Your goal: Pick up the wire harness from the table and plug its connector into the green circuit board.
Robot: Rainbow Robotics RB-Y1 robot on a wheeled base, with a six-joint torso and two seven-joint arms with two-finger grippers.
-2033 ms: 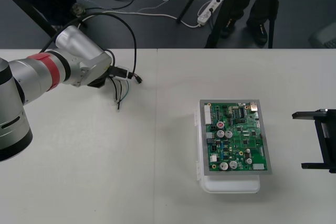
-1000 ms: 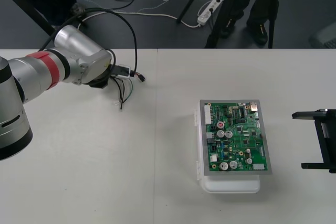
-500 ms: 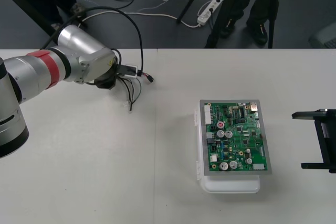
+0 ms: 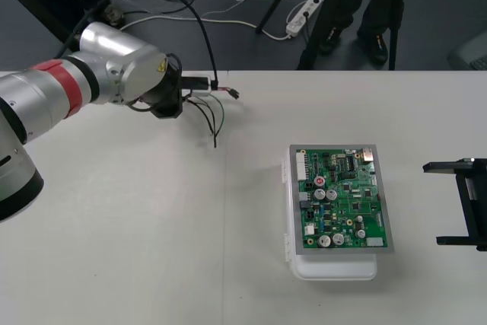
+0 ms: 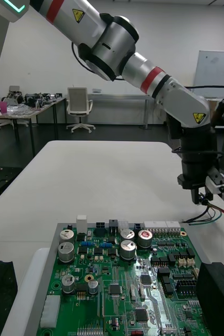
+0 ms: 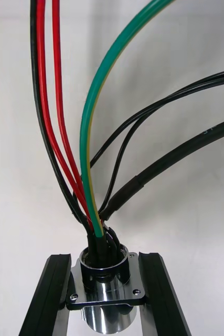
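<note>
**Left gripper (image 4: 186, 86) holds the harness (image 6: 85, 157) by its socket, far from the board**

The left arm enters from nine o'clock. Its gripper hangs over the table (image 4: 137, 249) near the far edge, at about ten o'clock from the green circuit board (image 4: 344, 199) and well apart from it. In the left wrist view the black fingers (image 6: 53, 294) are closed narrow on the round metal socket (image 6: 107, 287), with the flange sitting between them. The red, black and green wires fan out freely ahead of the gripper. The socket is the one rigid part, so I judge it was chosen because it gives a firm hold. That hold leaves the small black plug (image 4: 233, 93) at the loose end, out toward three o'clock of the gripper. Steering a plug on limp wires into a header looks hard for one gripper alone.

The board lies flat on its white base (image 4: 335, 268), right of the table's centre. Nothing is plugged in from the harness.

The right gripper (image 4: 434, 203) waits at three o'clock of the board, its fingers spread wide and holding nothing. Its wrist camera looks across the board toward the left gripper. I take that as a ready position for helping with the plug.

The only markings I can make out are yellow warning triangles (image 4: 160, 67) on the left arm's last link and an upper link. Each carries a symbol rather than words. The printing on the board is too fine to read.
</note>
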